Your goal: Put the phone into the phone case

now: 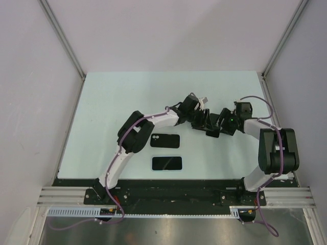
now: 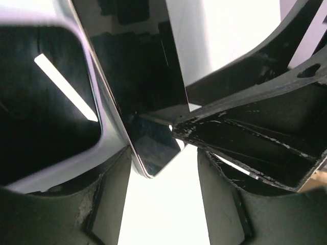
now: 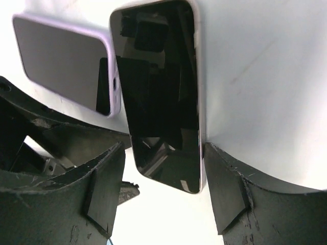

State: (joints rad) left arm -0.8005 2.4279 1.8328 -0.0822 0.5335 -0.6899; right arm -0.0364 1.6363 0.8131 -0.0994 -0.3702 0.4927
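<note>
A dark-screened phone (image 3: 161,97) with a pale lilac edge lies between my right gripper's (image 3: 163,173) open fingers. The right pad (image 3: 225,184) touches its edge and the left pad stands apart. A lilac phone case (image 3: 66,64) lies just left of it. In the left wrist view the phone (image 2: 148,102) and the case (image 2: 46,102) sit close together. My left gripper (image 2: 163,168) is open, with the phone's corner by its left finger. From above, both grippers, left (image 1: 196,120) and right (image 1: 217,125), meet mid-table and hide the phone and case.
Two dark flat slabs lie on the pale table (image 1: 112,102) left of centre: one with camera lenses (image 1: 165,141) and one plain (image 1: 167,163). The right gripper's finger (image 2: 245,127) crosses the left wrist view. Grey walls enclose the table.
</note>
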